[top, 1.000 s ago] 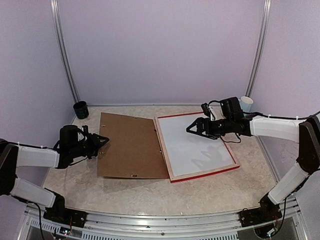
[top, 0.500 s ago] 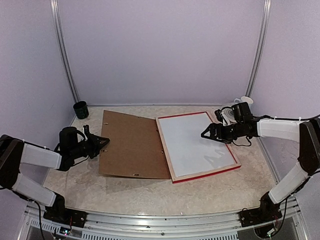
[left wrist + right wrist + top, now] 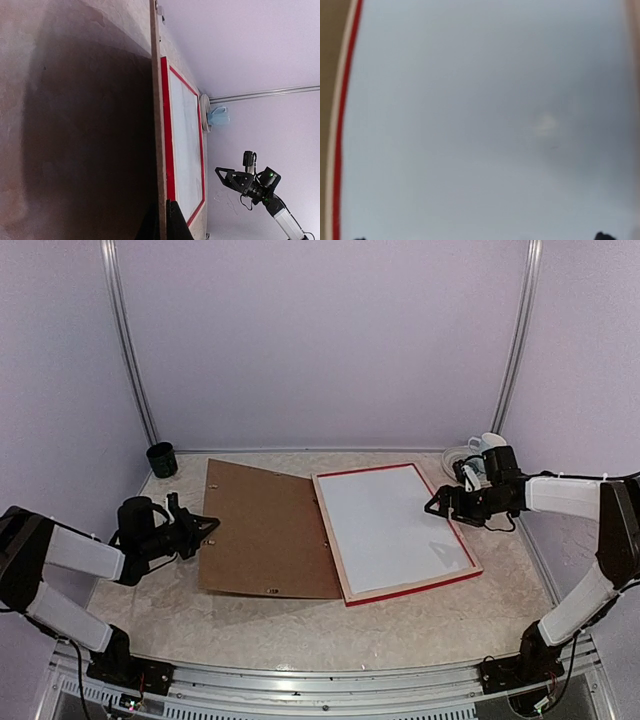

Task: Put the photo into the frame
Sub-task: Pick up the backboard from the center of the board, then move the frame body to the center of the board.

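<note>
Viewing the desk (image 3: 300, 630) from above, you found the frame (image 3: 412, 587) lying flat toward 2 o'clock of centre, its red edge outermost and a pale wood border inside it. A white sheet (image 3: 385, 525) filled the opening. You could not tell whether this sheet was the plain back of the photo.

A brown backing board (image 3: 265, 530) lay at 9 o'clock of the frame, and its right edge met the frame's left side.

Left tool (image 3: 207, 526): you saw it at the 9 o'clock edge of the board. The left wrist view placed the board's edge (image 3: 156, 100) between the dark fingertips (image 3: 174, 224), with the jaws pinched narrow onto it. The red frame (image 3: 164, 125) ran alongside, beyond the board.

Right tool (image 3: 437, 508): it hovered just above the frame's 3 o'clock edge with its jaws spread wide, gripping nothing. The right wrist view was blurred. It gave you only the white sheet (image 3: 480, 100), the red edge (image 3: 342, 125) and two fingertips (image 3: 602, 235) at the bottom margin.

A dark cup (image 3: 161, 458) stood at the 10 o'clock corner. A white cup (image 3: 487, 444) stood on a plate (image 3: 458, 460) at the 2 o'clock corner.
</note>
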You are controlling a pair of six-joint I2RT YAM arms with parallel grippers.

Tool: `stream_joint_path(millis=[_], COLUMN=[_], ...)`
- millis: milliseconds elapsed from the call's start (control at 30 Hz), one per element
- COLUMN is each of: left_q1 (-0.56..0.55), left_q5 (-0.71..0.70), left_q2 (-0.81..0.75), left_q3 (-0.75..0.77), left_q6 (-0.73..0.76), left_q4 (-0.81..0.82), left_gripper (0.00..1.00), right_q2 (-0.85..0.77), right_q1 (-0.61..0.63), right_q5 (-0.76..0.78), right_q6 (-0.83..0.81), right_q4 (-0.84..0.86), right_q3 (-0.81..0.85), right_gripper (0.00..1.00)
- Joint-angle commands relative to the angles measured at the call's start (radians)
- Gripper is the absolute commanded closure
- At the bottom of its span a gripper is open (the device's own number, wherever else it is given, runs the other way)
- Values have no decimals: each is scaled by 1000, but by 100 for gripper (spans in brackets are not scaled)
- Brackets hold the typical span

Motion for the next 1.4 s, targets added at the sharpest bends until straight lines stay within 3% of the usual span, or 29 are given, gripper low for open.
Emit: stream_joint_path(millis=[0,267,600,867,1367], left_q1=[11,13,23,30,32], left_q5=[28,16,-14,-15,24], left_q2=[-11,-122,-291,-362,-360], left_q3=[-15,-8,26,34,-1], left_q6=[7,2,36,29,-74], left_q4=[66,20,-149,-196,-46], left_gripper=[100,100,100,100,100], right_q2=[2,46,170,252,259], right_q1=[-46,-78,-93,-95,-35], right_q5=[85,145,108,81,3], right_q6=[18,37,26,-1,-13], right_q4=[21,46,102,137,217], right_q3=[-11,6,61,91,0], right_gripper=[1,1,1,1,8])
